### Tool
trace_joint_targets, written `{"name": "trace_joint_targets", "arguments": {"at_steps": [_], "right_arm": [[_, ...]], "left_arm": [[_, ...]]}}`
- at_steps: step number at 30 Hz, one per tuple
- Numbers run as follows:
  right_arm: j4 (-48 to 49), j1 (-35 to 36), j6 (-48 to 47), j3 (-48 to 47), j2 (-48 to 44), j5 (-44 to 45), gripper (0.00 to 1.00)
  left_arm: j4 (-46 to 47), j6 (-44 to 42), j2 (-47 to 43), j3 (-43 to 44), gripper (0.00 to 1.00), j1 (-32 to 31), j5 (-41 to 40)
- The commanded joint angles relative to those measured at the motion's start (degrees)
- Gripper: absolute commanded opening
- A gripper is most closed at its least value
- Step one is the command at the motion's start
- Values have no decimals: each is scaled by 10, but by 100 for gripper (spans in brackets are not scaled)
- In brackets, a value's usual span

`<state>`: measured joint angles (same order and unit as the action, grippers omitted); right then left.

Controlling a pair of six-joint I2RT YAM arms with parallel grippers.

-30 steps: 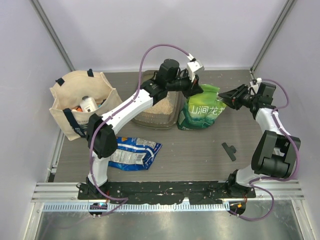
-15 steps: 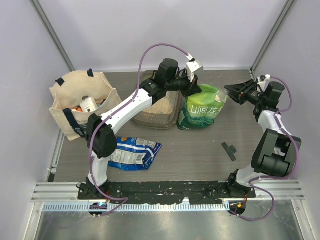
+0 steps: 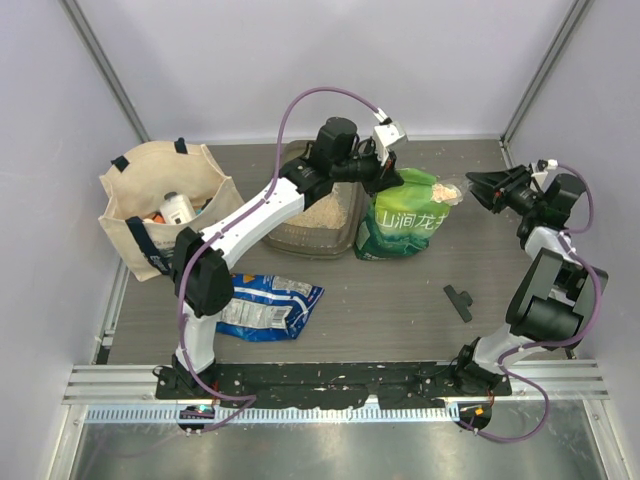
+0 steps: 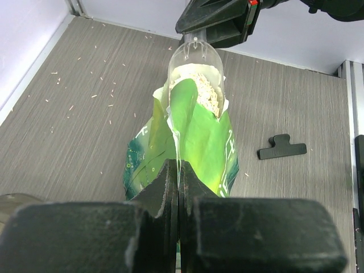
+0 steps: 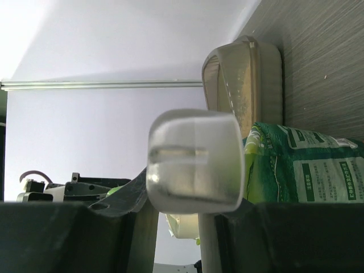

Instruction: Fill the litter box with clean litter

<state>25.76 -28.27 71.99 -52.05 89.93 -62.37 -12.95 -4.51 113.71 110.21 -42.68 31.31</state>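
Note:
The litter box (image 3: 343, 228), a smoky translucent tray, lies at the back centre with clean litter (image 3: 318, 212) heaped inside; it also shows in the right wrist view (image 5: 267, 68). A green printed bag (image 3: 405, 225) stands upright just to its right. My left gripper (image 4: 179, 168) is shut on the bag's (image 4: 199, 136) top edge, holding the mouth open, and tan granules (image 4: 207, 94) show inside. My right gripper (image 5: 193, 219) is shut on a clear plastic scoop (image 5: 196, 162). The scoop (image 4: 196, 57) hovers at the far side of the bag's mouth.
A beige tote bag (image 3: 160, 205) with a bottle in it stands at the left. A blue crinkly packet (image 3: 270, 300) lies flat near the left arm's base. A black clip (image 3: 459, 301) lies on the table to the right. Walls close off the back and sides.
My right gripper has drawn back to the right with the scoop, away from the bag's mouth. The left gripper and the bag have stayed put.

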Motion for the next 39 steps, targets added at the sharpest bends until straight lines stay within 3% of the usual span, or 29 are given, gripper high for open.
{"name": "trace_joint_targets", "arguments": {"at_steps": [1,25,30,32,34,38,39], "right_arm": [[61,-21,41,-18,-5,-37,1],[63,-57,63,-71,-4,-45,1],[-16,-53,36,-117,-13,-38,1],[-98,-41,12,-143,-13,-23,1],[-141,-19,-4,-189,-7,-17,1],[-215,28,-28,-294,30,-4,1],[-229,39,-33,-338,53,-1,1]], "left_arm": [[11,-12,-44,9,0,5,-9],[9,-30,-45,7,0,25,-34],[10,-37,-41,10,0,26,-50],[10,-41,-42,10,0,28,-59],[5,-42,-44,9,7,29,-63],[-24,-46,-58,8,40,34,-72],[-33,-47,-62,3,43,36,-78]]}}
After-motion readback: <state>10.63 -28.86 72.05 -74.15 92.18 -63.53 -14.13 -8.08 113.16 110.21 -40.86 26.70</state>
